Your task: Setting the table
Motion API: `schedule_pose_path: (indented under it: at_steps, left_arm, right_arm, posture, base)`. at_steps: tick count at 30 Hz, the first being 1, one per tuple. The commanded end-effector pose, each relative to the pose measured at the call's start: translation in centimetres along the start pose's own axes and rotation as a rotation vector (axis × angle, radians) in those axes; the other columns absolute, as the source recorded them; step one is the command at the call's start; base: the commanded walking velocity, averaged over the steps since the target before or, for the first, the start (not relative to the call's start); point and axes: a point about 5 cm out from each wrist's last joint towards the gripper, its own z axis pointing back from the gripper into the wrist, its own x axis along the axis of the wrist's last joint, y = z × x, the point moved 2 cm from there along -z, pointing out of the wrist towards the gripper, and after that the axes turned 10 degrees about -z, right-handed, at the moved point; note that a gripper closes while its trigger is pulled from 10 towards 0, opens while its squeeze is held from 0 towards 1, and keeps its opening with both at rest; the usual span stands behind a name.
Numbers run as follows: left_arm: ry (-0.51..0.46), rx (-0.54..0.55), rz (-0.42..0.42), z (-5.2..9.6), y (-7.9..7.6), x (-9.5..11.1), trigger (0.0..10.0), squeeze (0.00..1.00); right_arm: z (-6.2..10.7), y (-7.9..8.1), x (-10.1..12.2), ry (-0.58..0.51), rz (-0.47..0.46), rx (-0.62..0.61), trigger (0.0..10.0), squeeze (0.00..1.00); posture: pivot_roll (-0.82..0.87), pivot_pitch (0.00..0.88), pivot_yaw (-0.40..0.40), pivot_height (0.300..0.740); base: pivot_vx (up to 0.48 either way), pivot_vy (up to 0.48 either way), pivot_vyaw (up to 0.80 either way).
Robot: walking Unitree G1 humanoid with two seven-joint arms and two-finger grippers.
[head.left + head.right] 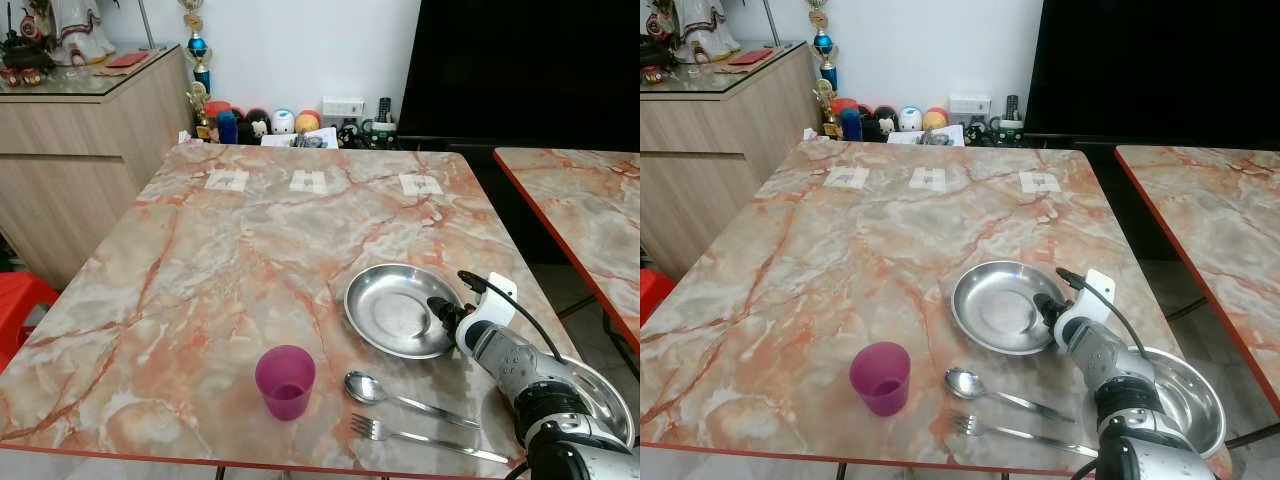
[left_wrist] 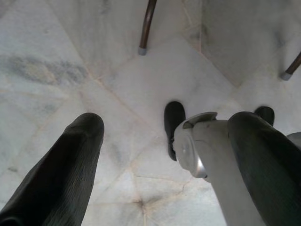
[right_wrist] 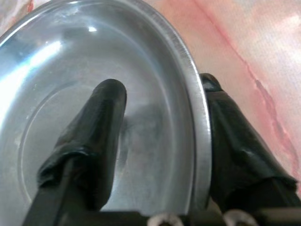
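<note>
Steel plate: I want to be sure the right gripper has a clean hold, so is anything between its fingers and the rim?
Nothing visible does. The right gripper straddles the plate's rim, one finger inside the dish, one outside.

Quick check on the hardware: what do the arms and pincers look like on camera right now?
The right arm is silver metal with ribbed joint rings, a white bracket near the wrist and a thin black cable looping over it. Its right pincer has two long, matte black, rounded fingers. The left pincer has the same thick black fingers, seen with a grey-silver metal part beside them.
</note>
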Motion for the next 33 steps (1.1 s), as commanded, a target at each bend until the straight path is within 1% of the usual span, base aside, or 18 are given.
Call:
schedule_pose_path:
  at_steps: [1,2,4,9,14,16,22,27,31,33]
  left_arm:
    - [0.026,0.001,0.014,0.2,0.2,-0.8,10.0,0.00]
    - [0.026,0.000,0.015,0.2,0.2,-0.8,10.0,0.00]
    - [0.029,-0.002,0.017,0.2,0.1,-1.0,10.0,0.00]
    - [0.036,-0.014,0.018,0.2,-0.6,-1.3,10.0,0.00]
    - [0.037,-0.019,0.018,0.2,-0.9,-1.5,10.0,0.00]
    - [0.040,-0.024,0.014,0.3,-1.4,-1.7,10.0,0.00]
    - [0.043,-0.032,0.004,0.2,-2.0,-1.9,10.0,0.00]
    - [0.045,-0.036,-0.009,0.2,-2.1,-1.9,10.0,0.00]
    - [0.047,-0.034,-0.013,0.3,-1.8,-2.0,10.0,0.00]
    - [0.051,-0.027,-0.021,0.3,-1.5,-2.1,10.0,0.00]
  right_arm:
    - [-0.2,0.2,-0.6,0.030,0.005,0.002,0.4,0.00]
    - [-0.2,0.1,-0.7,0.031,0.006,0.000,0.4,0.00]
    - [-0.2,0.1,-0.7,0.033,0.007,-0.002,0.0,0.00]
    - [-0.2,0.1,-0.7,0.032,0.011,-0.006,0.0,0.00]
    - [-0.2,0.1,-0.5,0.010,0.010,-0.016,0.0,0.00]
    - [-0.2,0.3,-0.1,-0.034,-0.017,-0.011,0.0,0.00]
    - [-0.2,0.6,-0.1,-0.067,-0.062,0.009,0.0,0.00]
    - [-0.3,0.6,-0.5,-0.075,-0.084,0.011,0.0,0.00]
    - [-0.3,0.7,-0.8,-0.090,-0.099,0.013,0.0,0.00]
    - [-0.3,0.9,-0.5,-0.134,-0.125,0.024,0.0,0.00]
  posture:
    - [0.00,0.000,-0.025,0.740]
    - [0.00,0.000,-0.027,0.740]
    - [0.00,0.000,-0.027,0.740]
    - [0.00,0.000,-0.027,0.740]
    - [0.00,0.000,-0.028,0.740]
    - [0.00,0.000,-0.025,0.740]
    - [0.00,0.000,-0.024,0.740]
    - [0.00,0.000,-0.022,0.740]
    - [0.00,0.000,-0.020,0.740]
    - [0.00,0.000,-0.021,0.740]
  base:
    - [0.000,0.000,0.00]
    - [0.000,0.000,0.00]
    - [0.000,0.000,0.00]
    - [0.000,0.000,0.00]
    - [0.000,0.000,0.00]
    - [0.000,0.000,0.00]
    - [0.000,0.000,0.00]
    - [0.000,0.000,0.00]
    - [0.000,0.000,0.00]
    - [0.000,0.000,0.00]
